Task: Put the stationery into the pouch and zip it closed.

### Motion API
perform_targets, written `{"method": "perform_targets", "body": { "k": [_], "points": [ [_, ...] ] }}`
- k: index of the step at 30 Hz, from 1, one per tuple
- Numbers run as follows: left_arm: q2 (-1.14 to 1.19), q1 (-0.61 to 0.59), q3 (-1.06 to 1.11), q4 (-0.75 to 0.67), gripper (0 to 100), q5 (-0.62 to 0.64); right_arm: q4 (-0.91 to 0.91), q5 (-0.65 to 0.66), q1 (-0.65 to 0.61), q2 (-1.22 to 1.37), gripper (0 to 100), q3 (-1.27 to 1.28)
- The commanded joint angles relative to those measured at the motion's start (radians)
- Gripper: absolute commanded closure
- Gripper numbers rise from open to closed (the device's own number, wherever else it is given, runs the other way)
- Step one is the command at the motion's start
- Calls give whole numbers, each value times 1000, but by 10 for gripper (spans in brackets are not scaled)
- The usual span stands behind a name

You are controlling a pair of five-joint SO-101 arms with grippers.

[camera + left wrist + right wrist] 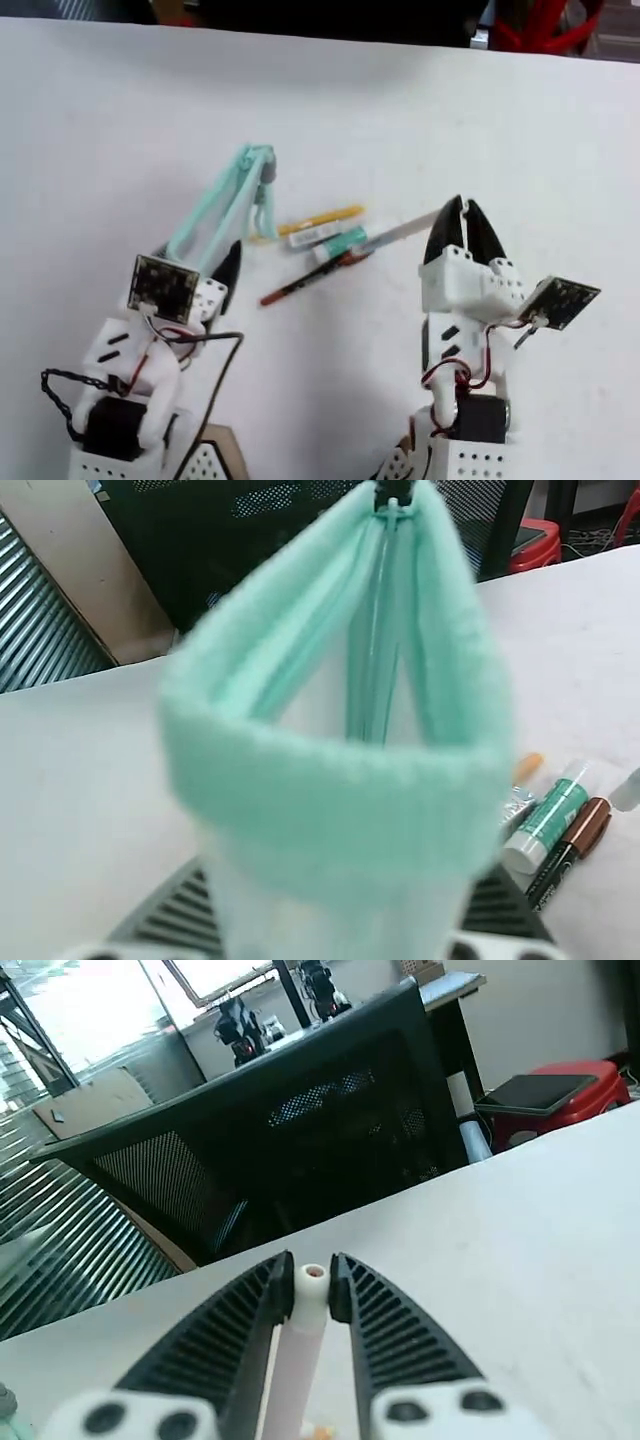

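Observation:
My left gripper (217, 262) is shut on one end of the mint green pouch (225, 205), holding it tilted up off the table. In the left wrist view the pouch (340, 780) has its mouth gaping open, the zipper running along it. My right gripper (465, 213) is shut on the end of a white pen (400, 234) that points toward the pouch; its fingers (250, 1310) clamp the pen's tip (311, 1290). Between the arms lie a yellow pen (310, 220), a green-and-white marker (338, 240) and a brown pen (300, 281).
The white table (120, 120) runs wide to the far side and both flanks. A black mesh chair (330, 1130) stands beyond the far edge. The green marker (545, 820) and brown pen (570, 845) lie just beside the pouch.

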Motion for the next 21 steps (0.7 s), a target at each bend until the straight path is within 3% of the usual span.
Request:
{"method": "perform_targets", "body": {
  "k": [1,16,21],
  "points": [
    [1,-30,-5,-35,805,14,1,-2,-12,-4,981,-26],
    [1,-24,9,-44,804,14,101,-2,-53,-4,981,-322],
    [1,-24,14,-60,801,14,54,84,-81,5,981,-411]
  ]
}}
